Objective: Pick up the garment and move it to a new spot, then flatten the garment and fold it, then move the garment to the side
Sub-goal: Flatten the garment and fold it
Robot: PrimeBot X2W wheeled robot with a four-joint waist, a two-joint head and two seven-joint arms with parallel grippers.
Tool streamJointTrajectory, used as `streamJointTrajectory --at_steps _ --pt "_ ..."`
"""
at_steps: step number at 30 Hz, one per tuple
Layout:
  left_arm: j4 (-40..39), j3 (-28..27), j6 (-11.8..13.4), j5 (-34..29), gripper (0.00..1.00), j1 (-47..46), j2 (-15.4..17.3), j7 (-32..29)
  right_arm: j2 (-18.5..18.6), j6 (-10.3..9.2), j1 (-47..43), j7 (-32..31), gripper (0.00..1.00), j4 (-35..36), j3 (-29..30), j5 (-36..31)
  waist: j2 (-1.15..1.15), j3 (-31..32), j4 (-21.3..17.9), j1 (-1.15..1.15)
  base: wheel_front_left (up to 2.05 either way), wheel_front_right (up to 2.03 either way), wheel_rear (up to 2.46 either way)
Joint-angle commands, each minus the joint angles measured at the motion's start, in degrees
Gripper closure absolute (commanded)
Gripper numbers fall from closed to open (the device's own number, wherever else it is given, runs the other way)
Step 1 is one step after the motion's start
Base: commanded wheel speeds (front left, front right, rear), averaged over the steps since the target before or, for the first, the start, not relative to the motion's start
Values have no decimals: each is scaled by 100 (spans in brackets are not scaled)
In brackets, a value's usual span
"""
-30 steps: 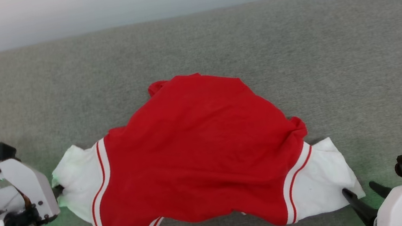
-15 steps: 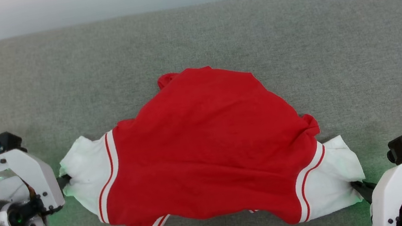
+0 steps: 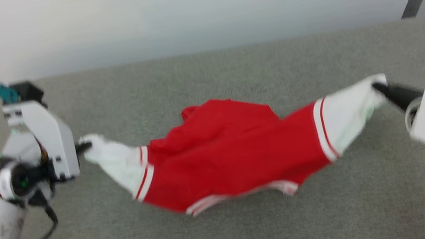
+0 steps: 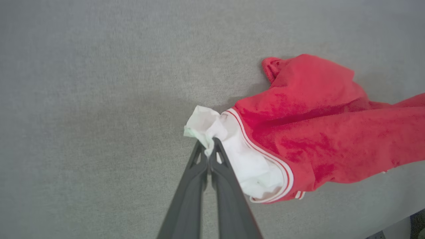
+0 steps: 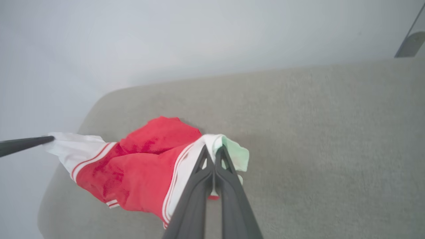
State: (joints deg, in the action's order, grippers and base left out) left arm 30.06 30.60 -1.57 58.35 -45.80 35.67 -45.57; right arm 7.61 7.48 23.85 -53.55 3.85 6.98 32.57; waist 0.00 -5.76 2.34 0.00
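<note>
The right hand [image 3: 376, 88] has just pinched shut on one white sleeve [image 3: 347, 116], the left hand [image 3: 88, 145] grips the other; the garment [image 3: 234, 154] now sags between them, lifting off the surface [image 3: 229, 235] for moving.

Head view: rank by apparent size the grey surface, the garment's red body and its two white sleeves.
1. The grey surface.
2. The garment's red body.
3. The left sleeve and right sleeve: they look alike; motion blur leaves them unranked.
</note>
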Motion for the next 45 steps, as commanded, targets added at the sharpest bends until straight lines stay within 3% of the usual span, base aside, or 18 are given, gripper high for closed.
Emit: streamJointTrajectory --at_steps 1,8,14,25,28,34,39,45 --pt "-51 -12 48 -45 100 -144 42 -47 -47 2 196 -18 100 -75 51 108 0 425 84 0 0 0 0" --pt "-268 -45 134 -171 100 -1000 39 -296 -271 2 1751 238 100 -832 430 223 0 789 153 0 0 0 0" --pt "-115 -211 43 -271 100 -1882 -94 -71 -374 2 2898 754 100 -1488 611 195 0 967 211 0 0 0 0" --pt "386 -163 -139 -409 100 -2820 -349 6 -397 2 3943 1276 100 -2371 858 7 0 845 316 0 0 0 0" --pt "483 -100 -209 -503 100 -2928 -388 163 -374 2 4107 1476 100 -2541 843 -79 0 593 335 0 0 0 0" --pt "582 -109 -302 -711 100 -3311 -518 705 -308 2 4801 2184 100 -2921 662 -406 0 -571 308 0 0 0 0" --pt "824 -206 -261 -1058 100 -4019 -746 1653 -111 2 5573 3588 100 -3389 94 -877 0 -1542 278 0 0 0 0" --pt "1144 -369 -438 -1332 100 -4912 -1051 3210 213 2 6507 5366 100 -4041 -570 -1228 0 -2455 362 0 0 0 0"
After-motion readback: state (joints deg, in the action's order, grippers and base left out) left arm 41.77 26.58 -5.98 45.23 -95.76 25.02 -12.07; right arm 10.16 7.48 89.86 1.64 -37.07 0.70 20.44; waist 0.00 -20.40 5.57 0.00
